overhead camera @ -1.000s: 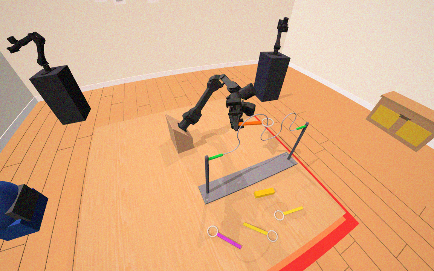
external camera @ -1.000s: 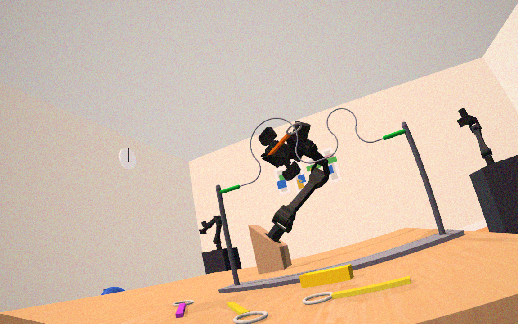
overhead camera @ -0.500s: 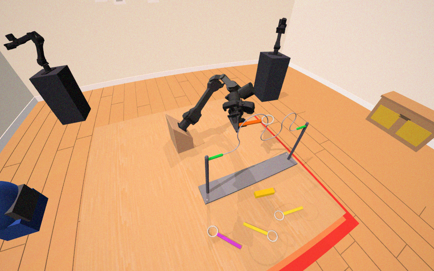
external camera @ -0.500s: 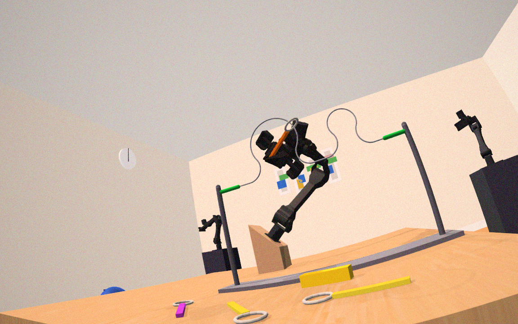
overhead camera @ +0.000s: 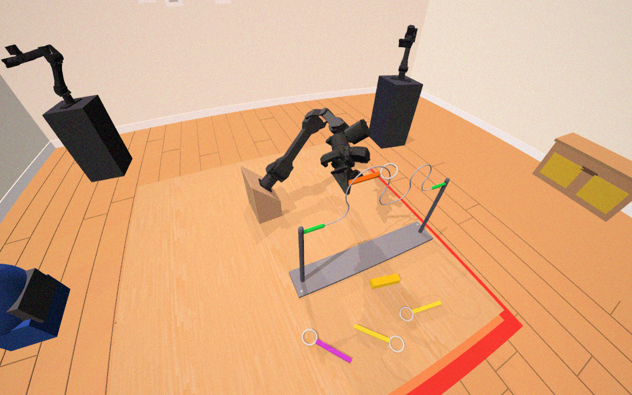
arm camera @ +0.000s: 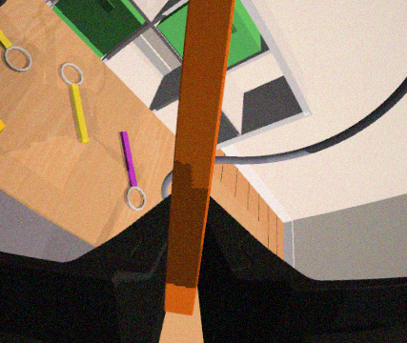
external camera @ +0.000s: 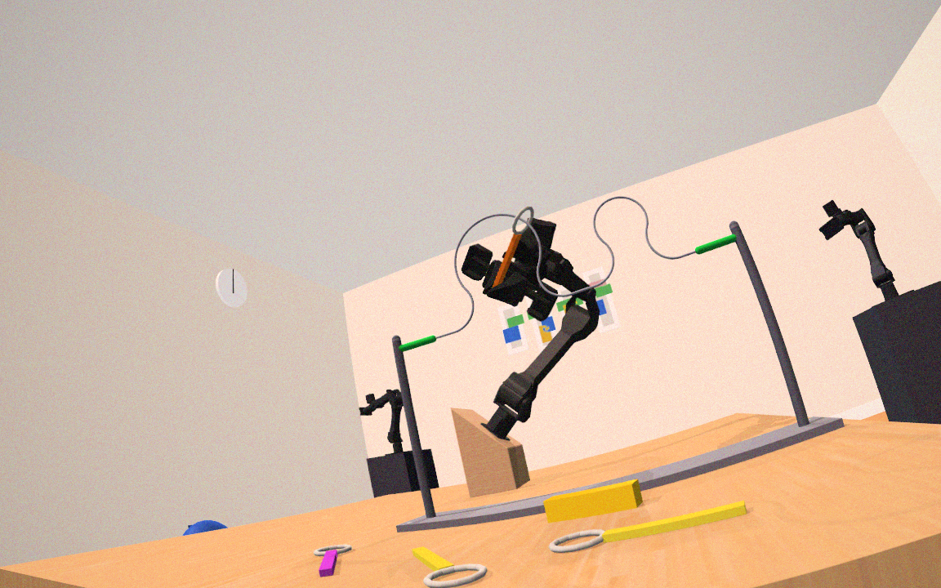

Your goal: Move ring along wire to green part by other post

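My gripper is shut on the orange handle. The handle's pale ring is around the thin grey wire, on the right side of the first arch from the left post. Any gap between ring and wire is too small to tell. The left green part is by the left post. The right green part is by the right post. In the wrist view the ring is out of frame.
The posts stand on a grey base plate. In front lie a yellow block, two yellow-handled rings and a purple-handled ring. The wire's loops lie close to the gripper. Two other arms stand on dark pedestals farther back.
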Available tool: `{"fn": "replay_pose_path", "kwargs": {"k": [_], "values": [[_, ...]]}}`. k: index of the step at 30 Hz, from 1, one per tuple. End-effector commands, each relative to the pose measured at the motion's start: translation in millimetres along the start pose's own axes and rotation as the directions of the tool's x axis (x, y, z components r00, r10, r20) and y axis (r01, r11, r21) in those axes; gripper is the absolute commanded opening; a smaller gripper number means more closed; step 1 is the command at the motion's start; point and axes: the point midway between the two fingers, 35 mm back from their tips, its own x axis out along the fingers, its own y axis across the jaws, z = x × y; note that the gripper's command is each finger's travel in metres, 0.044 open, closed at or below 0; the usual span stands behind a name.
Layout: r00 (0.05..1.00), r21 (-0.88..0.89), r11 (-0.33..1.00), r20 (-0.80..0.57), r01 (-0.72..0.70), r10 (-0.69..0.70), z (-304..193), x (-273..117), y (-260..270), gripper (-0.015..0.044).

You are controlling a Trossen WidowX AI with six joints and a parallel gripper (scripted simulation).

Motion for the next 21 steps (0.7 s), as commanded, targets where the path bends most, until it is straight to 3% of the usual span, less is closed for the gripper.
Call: {"fn": "replay_pose_path", "kwargs": {"k": [1, 21], "values": [[1.000, 0.048, 0.999, 0.008, -0.022, 0.022, 0.1, 0.4, 0.9, -0.0150], [0.988, 0.279, 0.948, 0.060, -0.156, 0.145, 1.6, 1.1, 12.0, -0.0150]]}}
